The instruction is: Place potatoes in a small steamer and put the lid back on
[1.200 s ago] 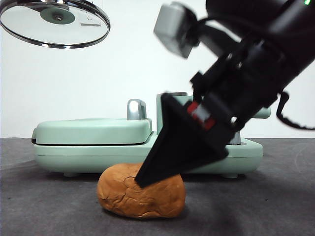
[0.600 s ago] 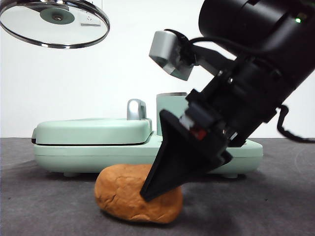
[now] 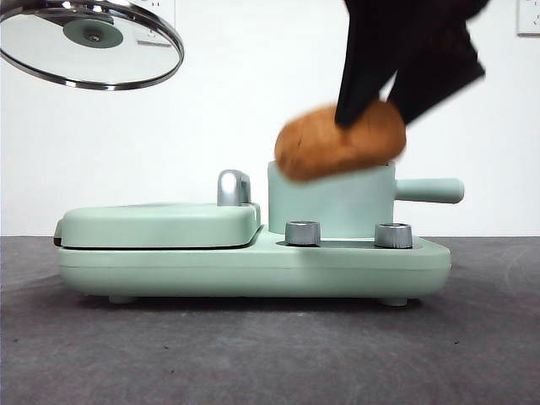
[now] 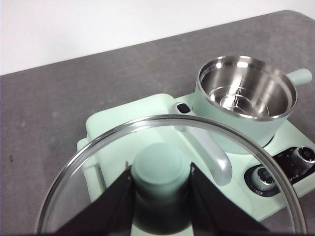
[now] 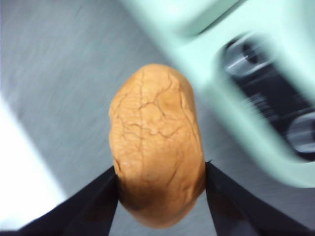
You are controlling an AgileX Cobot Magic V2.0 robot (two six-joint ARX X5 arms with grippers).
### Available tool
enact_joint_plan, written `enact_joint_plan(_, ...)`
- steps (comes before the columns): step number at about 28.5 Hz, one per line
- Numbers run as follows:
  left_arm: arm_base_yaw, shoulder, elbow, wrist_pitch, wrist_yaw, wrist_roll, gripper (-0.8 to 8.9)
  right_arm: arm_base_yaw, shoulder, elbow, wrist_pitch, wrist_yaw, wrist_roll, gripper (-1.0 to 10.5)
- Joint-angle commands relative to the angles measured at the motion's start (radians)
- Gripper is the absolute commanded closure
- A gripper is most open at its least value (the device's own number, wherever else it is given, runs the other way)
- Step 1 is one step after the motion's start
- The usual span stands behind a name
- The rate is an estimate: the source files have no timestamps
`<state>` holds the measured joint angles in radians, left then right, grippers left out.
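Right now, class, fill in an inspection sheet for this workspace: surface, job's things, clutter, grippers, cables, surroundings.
Surface: dark grey table.
Job's things: potato held in the air in front of the steamer's rim; small steamer empty, on the mint-green cooker base; lid held up high.
Clutter: nothing seen.
Grippers: left gripper clamps the lid's knob; right gripper grips the potato at both sides.
Cables: nothing seen.
Surroundings: plain white wall.
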<state>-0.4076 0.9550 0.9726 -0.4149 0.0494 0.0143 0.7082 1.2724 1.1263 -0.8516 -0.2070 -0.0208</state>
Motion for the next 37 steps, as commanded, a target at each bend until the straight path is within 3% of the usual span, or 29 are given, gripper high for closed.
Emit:
enact_joint_plan(1, -0.002, -0.005, 0.012, 0.021, -0.001, 0.011, 8.04, -0.028, 0.037, 0.094, -0.023, 0.008, 0.008, 7.1)
enact_joint_plan(8, -0.002, -0.005, 0.012, 0.008, -0.001, 0.011, 8.04, -0.133, 0.2, 0.312, -0.031, 0.008, -0.048, 7.1)
enact_joint_plan(14, -0.002, -0.005, 0.012, 0.007, -0.001, 0.011, 8.04, -0.194, 0.378, 0.498, -0.03, 0.057, -0.088, 7.1)
enact_joint_plan(20, -0.002, -0.005, 0.012, -0.006, -0.001, 0.011, 8.04, -0.239, 0.515, 0.628, -0.032, 0.058, -0.092, 7.1)
enact_joint_plan(37, -0.002, -0.005, 0.012, -0.042, -0.001, 0.011, 8.04, -0.275, 0.672, 0.645, -0.014, 0.088, -0.093, 7.0)
